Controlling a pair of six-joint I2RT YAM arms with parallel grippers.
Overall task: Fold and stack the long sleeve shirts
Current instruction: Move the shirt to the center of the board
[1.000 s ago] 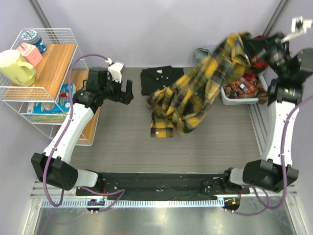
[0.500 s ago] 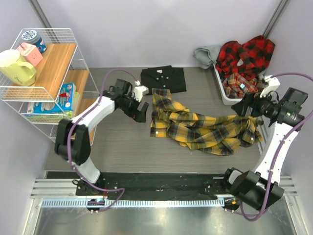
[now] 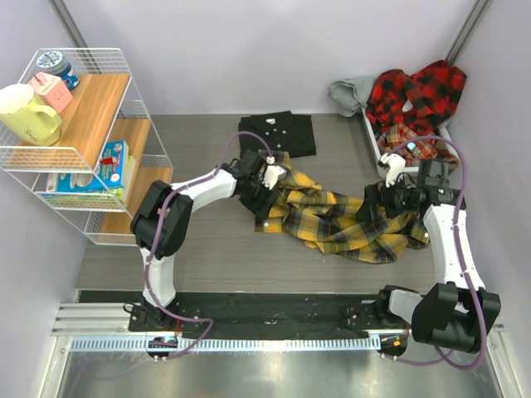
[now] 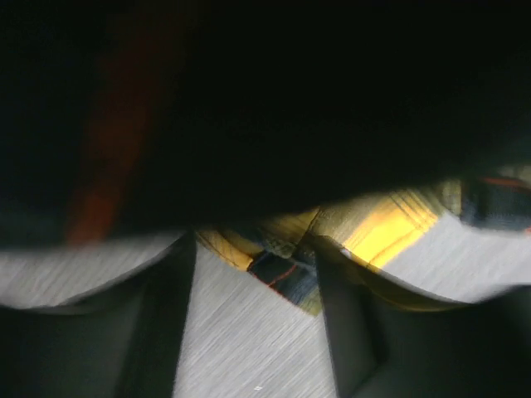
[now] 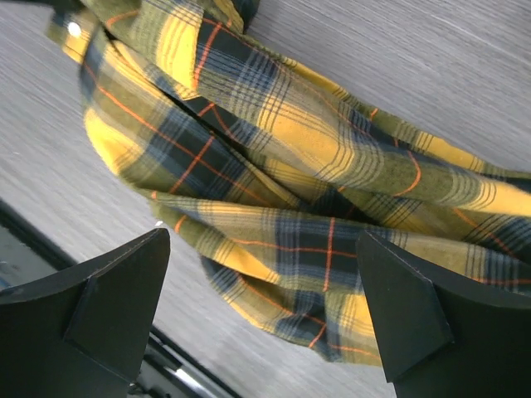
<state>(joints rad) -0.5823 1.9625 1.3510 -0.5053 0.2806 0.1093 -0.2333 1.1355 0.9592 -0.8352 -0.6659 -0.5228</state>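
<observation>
A yellow-and-black plaid shirt [image 3: 340, 222] lies crumpled across the middle of the table. My left gripper [image 3: 264, 196] is low at its left edge. In the dark, blurred left wrist view the fingers [image 4: 170, 315] stand partly apart, with a corner of the plaid shirt [image 4: 282, 265] at the tips of the left gripper [image 4: 255, 249]. My right gripper [image 3: 372, 201] hovers wide open over the right part of the plaid shirt [image 5: 274, 166], and the right gripper [image 5: 261, 240] holds nothing. A black shirt [image 3: 278, 134] lies folded at the back. Red plaid shirts [image 3: 415, 99] fill the bin.
A white bin [image 3: 383, 162] stands at the back right with a grey cloth [image 3: 348, 89] beside it. A wire shelf [image 3: 83, 141] with a yellow mug [image 3: 29, 114] and boxes stands on the left. The rail [image 3: 265, 311] with both arm bases runs along the near edge.
The right gripper held the yellow shirt high near the bin, let it fall onto the table, opened and came down over it. The left arm swung right to the shirt's edge, its jaws narrowing.
</observation>
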